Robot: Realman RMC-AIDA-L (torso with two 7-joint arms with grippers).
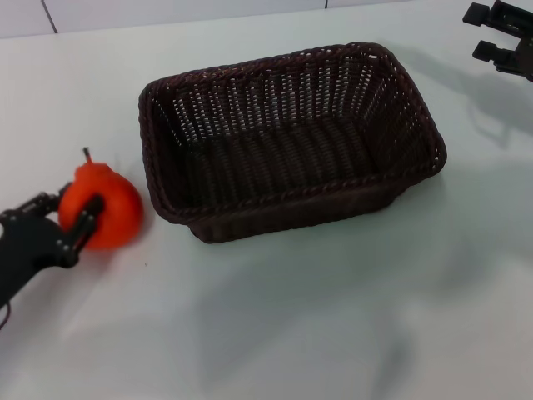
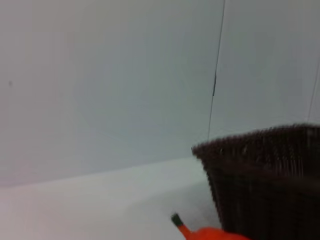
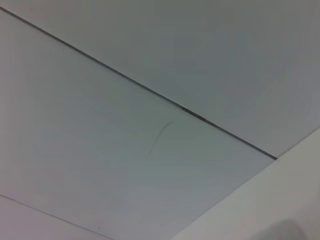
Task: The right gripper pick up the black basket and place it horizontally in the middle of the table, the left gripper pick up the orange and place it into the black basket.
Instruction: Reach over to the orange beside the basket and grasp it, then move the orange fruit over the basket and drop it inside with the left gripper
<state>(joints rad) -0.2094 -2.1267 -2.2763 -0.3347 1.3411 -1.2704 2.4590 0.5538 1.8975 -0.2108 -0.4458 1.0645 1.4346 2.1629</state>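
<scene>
The black basket (image 1: 291, 142) stands upright and lengthwise across the middle of the white table (image 1: 333, 317), open side up and empty. The orange (image 1: 112, 204) is to its left, close to the basket's left end. My left gripper (image 1: 65, 215) is shut on the orange, one finger (image 1: 87, 221) across its front and the other behind it. I cannot tell whether the orange is touching the table. The left wrist view shows the orange's top and stem (image 2: 210, 234) beside the basket's corner (image 2: 265, 185). My right gripper (image 1: 485, 32) is open and empty at the far right, apart from the basket.
A pale panelled wall (image 1: 166, 12) runs behind the table's far edge. The right wrist view shows wall panels (image 3: 125, 150) with a dark seam and a strip of the white table. Bare tabletop lies in front of the basket and to its right.
</scene>
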